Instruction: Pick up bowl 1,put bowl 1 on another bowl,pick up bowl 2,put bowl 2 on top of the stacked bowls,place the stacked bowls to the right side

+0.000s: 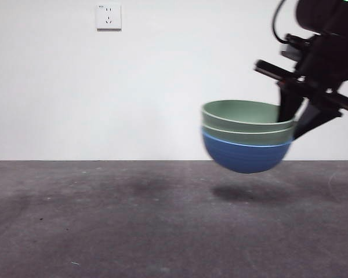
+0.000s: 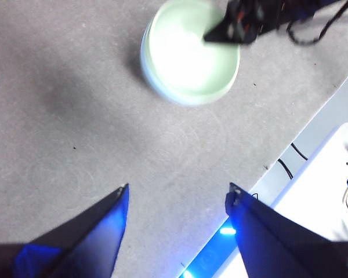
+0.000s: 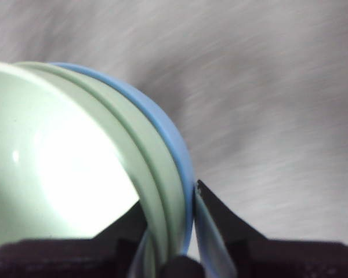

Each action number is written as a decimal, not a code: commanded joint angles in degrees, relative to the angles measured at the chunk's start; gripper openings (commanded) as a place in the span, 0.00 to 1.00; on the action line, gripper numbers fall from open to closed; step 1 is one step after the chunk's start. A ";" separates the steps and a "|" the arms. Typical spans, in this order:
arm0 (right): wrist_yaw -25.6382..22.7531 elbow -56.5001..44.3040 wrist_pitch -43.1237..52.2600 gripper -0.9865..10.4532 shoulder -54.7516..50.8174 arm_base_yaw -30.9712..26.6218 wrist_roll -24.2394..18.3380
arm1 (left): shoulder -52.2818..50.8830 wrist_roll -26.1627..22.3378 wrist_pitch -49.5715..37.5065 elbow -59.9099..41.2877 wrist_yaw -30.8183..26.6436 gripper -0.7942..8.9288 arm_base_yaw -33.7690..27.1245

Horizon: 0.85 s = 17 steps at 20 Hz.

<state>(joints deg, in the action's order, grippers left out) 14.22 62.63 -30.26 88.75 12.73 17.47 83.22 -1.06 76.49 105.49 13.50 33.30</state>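
Right claw [image 3: 182,231] was pinching the rim of the stacked bowls [image 1: 246,136], held w/ clear air above the surface [image 1: 104,220], left claw [image 2: 177,200] spread & idle, well apart.

1. The table [image 1: 104,220] is a dark grey, matte surface with a slightly mottled, scuffed look.
2. Small pale specks and a few dark flecks dot it in the front view.
3. A soft dark shadow [image 1: 240,193] lies on it towards the right, with fainter smudged patches nearer the middle.
4. In the left wrist view, the same grey surface [image 2: 75,116] shows fine scratches and ends in a straight edge.
5. No object visibly rests directly on the surface in any view.
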 commanded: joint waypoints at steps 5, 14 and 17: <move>0.31 0.35 1.53 0.08 2.45 -9.09 -2.51 | 0.04 -0.63 1.16 -0.04 0.11 0.37 0.13; 0.42 0.35 1.70 0.08 10.14 -10.84 -4.13 | 0.04 -0.48 1.18 -0.04 0.11 0.37 0.13; 0.44 0.35 1.79 0.10 10.71 -10.86 -4.52 | 0.04 -0.50 1.18 -0.04 0.09 0.37 0.13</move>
<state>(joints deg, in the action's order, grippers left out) 15.07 63.48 -28.51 97.78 1.58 13.98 83.24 -1.06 76.47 105.49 13.50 33.30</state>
